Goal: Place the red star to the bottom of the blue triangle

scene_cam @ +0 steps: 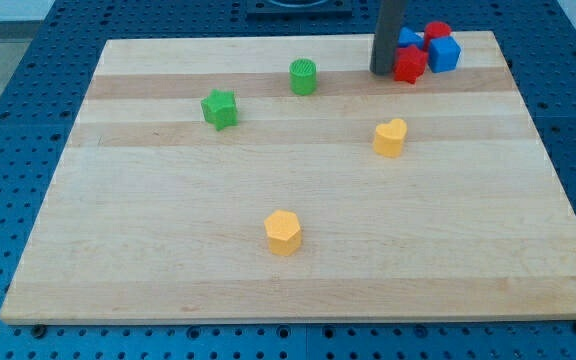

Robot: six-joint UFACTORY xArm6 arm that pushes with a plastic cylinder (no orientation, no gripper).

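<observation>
The red star (410, 64) lies near the view's top right of the wooden board (168, 250). The blue triangle (409, 39) sits just above it, partly hidden by my rod. A blue cube (445, 54) is right of the star and a red round block (437, 32) sits above the cube. All four are bunched together. My tip (383, 72) rests on the board just left of the red star, touching or almost touching it.
A green cylinder (304, 77) and a green star (220, 108) lie to the left of the tip. A yellow heart (390, 138) sits below the tip. A yellow hexagon (283, 232) lies lower, near the board's middle.
</observation>
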